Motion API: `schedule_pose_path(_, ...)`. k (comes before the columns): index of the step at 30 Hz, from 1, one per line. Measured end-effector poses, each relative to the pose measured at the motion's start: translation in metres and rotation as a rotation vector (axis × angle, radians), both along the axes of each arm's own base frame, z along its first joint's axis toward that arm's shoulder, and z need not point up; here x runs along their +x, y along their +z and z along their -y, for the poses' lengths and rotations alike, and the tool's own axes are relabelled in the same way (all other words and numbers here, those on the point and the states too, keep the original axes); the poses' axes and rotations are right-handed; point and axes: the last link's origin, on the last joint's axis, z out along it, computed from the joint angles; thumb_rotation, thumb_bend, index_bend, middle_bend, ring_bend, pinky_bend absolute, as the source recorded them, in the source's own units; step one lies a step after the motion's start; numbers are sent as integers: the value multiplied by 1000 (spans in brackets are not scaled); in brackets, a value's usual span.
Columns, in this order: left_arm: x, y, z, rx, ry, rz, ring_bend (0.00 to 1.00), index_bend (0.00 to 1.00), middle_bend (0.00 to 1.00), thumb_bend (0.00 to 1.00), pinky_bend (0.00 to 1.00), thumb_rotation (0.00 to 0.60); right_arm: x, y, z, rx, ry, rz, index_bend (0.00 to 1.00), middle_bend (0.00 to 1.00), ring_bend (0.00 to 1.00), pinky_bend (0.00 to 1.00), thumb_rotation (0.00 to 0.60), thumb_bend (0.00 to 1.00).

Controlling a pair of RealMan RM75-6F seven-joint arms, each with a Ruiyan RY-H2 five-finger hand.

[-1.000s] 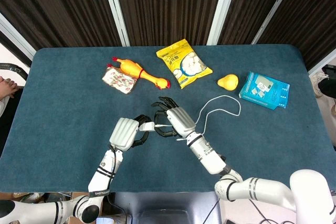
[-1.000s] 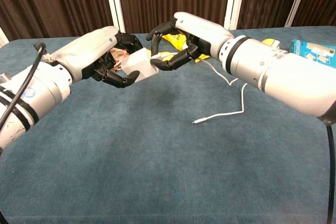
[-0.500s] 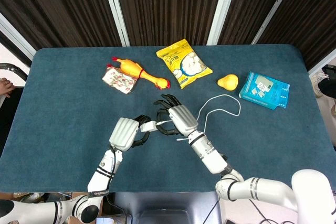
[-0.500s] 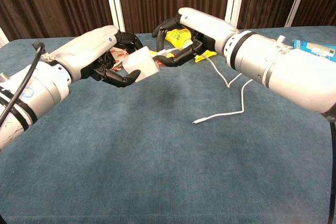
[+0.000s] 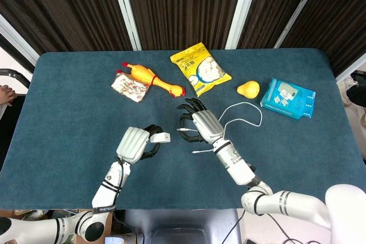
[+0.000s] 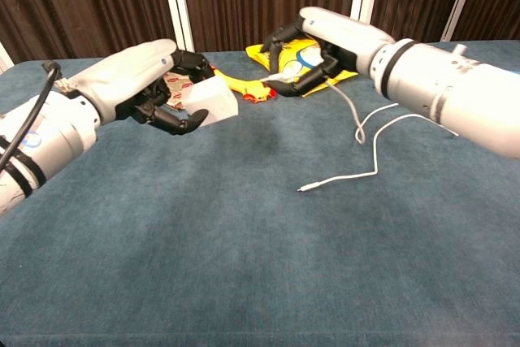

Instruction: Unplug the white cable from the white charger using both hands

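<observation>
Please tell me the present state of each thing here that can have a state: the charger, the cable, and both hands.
white charger: unplugged, held in left hand.
white cable: unplugged, plug end in right hand, free end on table.
left hand: grips the charger.
right hand: pinches the cable's plug end.

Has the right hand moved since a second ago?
Yes. The right hand, pinching the white cable, has pulled away from the white charger held in the left hand, shifting toward the yellow snack bag.
</observation>
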Motion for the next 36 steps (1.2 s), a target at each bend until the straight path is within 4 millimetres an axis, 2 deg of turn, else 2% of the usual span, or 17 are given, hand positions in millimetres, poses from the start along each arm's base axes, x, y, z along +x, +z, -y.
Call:
schedule_pose_path(3, -12, -1, -3, -2, 17, -34, 1000, 728, 775, 629, 1000, 600, -18, 1, 3, -11, -26, -57, 872, 307, 109, 0, 600, 596)
schedule_pose_path(9, -50, -12, -7, 1, 69, -143, 980, 726, 762, 601, 1000, 600, -64, -1, 14, -13, -148, -135, 863, 307, 109, 0, 600, 596)
schedule_pose_path(11, -64, -17, -8, 9, 83, -191, 955, 723, 745, 596, 1000, 600, -80, -3, 19, -9, -189, -163, 838, 307, 109, 0, 600, 596)
schedule_pose_path(14, -81, -24, -11, 18, 100, -244, 914, 710, 715, 584, 989, 600, -98, -8, 24, -3, -234, -205, 739, 306, 108, 0, 600, 595)
schedule_pose_path(17, -92, -31, -11, 10, 110, -272, 825, 668, 661, 568, 910, 600, -110, -14, 25, 10, -254, -240, 667, 304, 99, 0, 600, 596)
schedule_pose_path(19, -96, -36, -10, -3, 109, -282, 740, 624, 616, 552, 836, 600, -114, -18, 24, 23, -254, -260, 603, 287, 76, 0, 600, 596)
schedule_pose_path(21, -97, -38, -10, -6, 101, -285, 626, 568, 564, 535, 732, 600, -115, -21, 23, 41, -254, -272, 499, 241, 43, 0, 600, 592)
schedule_pose_path(23, -96, -40, -10, -7, 90, -284, 529, 516, 507, 519, 632, 600, -116, -20, 22, 48, -247, -283, 309, 153, 11, 0, 600, 570)
schedule_pose_path(24, -96, -40, -9, -10, 88, -284, 479, 485, 472, 510, 585, 600, -117, -19, 22, 49, -243, -292, 156, 78, 0, 0, 600, 539)
schedule_pose_path(26, -95, -40, -9, -17, 89, -283, 375, 409, 383, 492, 493, 600, -118, -15, 22, 59, -235, -311, 15, 7, 0, 0, 600, 490)
schedule_pose_path(30, -94, -38, -8, -29, 94, -282, 220, 295, 246, 469, 372, 600, -114, -4, 20, 70, -221, -311, 0, 0, 0, 0, 600, 424)
schedule_pose_path(36, -85, -27, -4, -41, 84, -252, 143, 191, 164, 442, 286, 600, -109, 28, 11, 75, -199, -303, 0, 0, 0, 0, 600, 329)
